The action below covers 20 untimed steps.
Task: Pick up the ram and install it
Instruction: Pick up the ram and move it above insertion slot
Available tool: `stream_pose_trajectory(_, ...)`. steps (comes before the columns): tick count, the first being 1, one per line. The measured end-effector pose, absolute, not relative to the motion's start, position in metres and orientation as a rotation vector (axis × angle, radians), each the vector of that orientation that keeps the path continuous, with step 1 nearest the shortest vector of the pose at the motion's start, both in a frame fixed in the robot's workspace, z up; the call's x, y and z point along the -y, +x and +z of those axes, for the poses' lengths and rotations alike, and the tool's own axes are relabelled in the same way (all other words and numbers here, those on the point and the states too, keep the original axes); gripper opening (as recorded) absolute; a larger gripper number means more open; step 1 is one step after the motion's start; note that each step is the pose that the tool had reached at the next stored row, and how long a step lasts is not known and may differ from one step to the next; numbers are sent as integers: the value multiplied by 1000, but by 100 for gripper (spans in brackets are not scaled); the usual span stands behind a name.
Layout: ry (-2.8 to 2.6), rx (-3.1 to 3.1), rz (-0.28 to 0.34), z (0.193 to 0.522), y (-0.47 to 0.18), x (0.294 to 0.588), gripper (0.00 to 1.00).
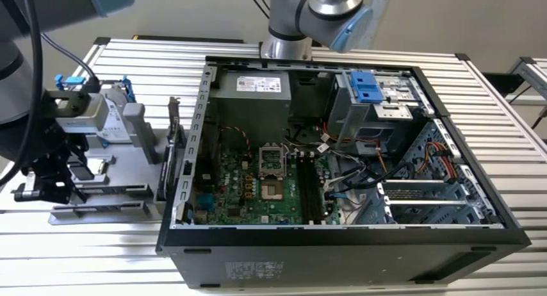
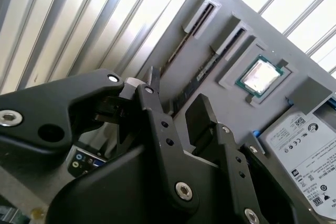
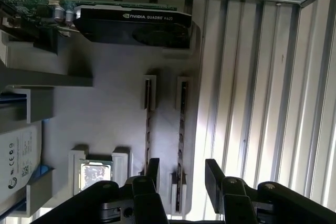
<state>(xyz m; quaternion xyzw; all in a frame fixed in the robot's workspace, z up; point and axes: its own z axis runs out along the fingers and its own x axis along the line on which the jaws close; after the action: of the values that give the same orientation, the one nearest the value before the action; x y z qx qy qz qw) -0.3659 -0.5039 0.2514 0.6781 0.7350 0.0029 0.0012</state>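
Observation:
Two rams, thin dark strips, stand on edge in holders on the grey tray (image 3: 115,93). In the first wrist view, one ram (image 3: 182,124) runs between my fingertips and the other ram (image 3: 149,129) lies just outside one finger (image 3: 153,167). My gripper (image 3: 182,174) is open above them, not touching either. The second wrist view has the same rams (image 2: 202,74) (image 2: 181,45) beyond the open gripper (image 2: 176,95). In the exterior view the gripper (image 1: 47,180) hangs over the tray (image 1: 120,174) at the exterior view's left, beside the open computer case (image 1: 342,235).
A graphics card (image 3: 131,22), a square silver processor chip (image 3: 95,174) and a hard drive (image 3: 18,156) share the tray. Inside the case, black memory slots (image 1: 309,187) run along the green motherboard (image 1: 248,187). A second arm's base (image 1: 299,27) stands behind the case.

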Motion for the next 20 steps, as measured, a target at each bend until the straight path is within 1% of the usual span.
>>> stream_pose_trajectory(20, 2129, -2308, 8, 244, -366, 504, 100)
